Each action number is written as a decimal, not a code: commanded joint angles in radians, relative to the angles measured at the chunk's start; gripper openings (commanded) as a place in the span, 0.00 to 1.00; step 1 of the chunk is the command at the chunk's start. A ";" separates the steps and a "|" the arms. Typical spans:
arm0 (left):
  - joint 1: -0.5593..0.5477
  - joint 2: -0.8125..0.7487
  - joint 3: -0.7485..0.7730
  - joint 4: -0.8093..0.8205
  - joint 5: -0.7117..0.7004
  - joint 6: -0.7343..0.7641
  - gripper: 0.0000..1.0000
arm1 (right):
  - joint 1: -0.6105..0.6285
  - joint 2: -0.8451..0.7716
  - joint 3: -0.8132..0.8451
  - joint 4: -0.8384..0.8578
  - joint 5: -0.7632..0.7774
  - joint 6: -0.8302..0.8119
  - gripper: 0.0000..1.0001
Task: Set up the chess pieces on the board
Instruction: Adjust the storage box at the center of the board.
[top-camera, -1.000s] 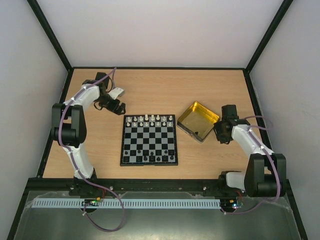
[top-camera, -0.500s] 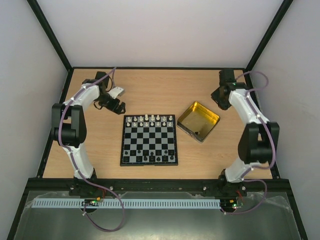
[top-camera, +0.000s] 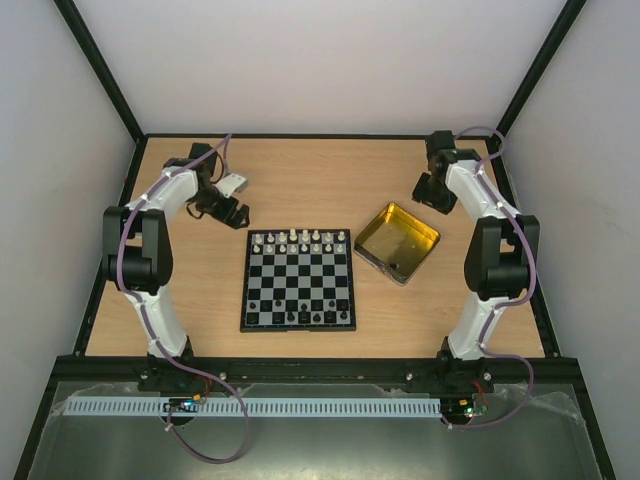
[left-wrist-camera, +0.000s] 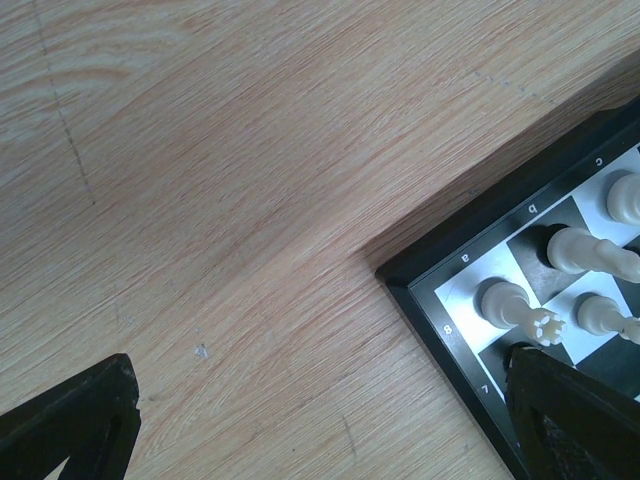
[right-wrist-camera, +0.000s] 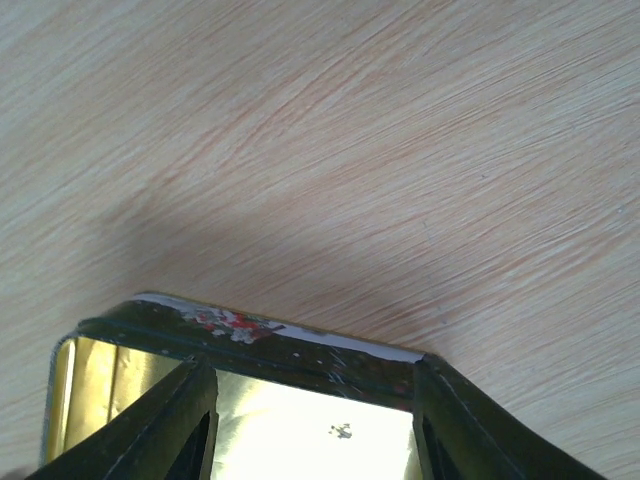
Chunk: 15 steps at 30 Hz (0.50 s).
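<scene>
The board (top-camera: 298, 280) lies mid-table, with white chess pieces (top-camera: 300, 238) lined along its far rows and several black ones (top-camera: 318, 317) near its front edge. My left gripper (top-camera: 232, 212) hovers just off the board's far-left corner. In the left wrist view this gripper (left-wrist-camera: 320, 370) is open over bare wood, the board's corner (left-wrist-camera: 450, 300) and white pieces (left-wrist-camera: 505, 300) at the right. My right gripper (top-camera: 430, 192) sits past the gold tray (top-camera: 397, 243), toward the far right corner. In the right wrist view it (right-wrist-camera: 312, 375) is open and empty above the tray's rim (right-wrist-camera: 300, 350).
A small dark speck (right-wrist-camera: 340, 431) lies on the gold tray's floor. White walls and a black frame close in the table on three sides. The right arm's elbow (top-camera: 500, 255) stands right of the tray.
The right arm swung from the tray's near right side up to the far right corner, and its jaws opened wider. The left arm and the pieces stayed still.
</scene>
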 joint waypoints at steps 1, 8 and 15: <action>0.006 0.020 0.007 -0.016 0.014 0.015 0.99 | 0.006 0.011 0.054 -0.097 0.027 -0.151 0.52; 0.006 0.034 0.021 -0.020 0.007 0.028 0.99 | 0.006 -0.031 -0.042 -0.051 0.013 -0.238 0.53; 0.006 0.047 0.037 -0.024 0.010 0.033 0.99 | 0.019 -0.071 -0.111 -0.018 -0.006 -0.276 0.56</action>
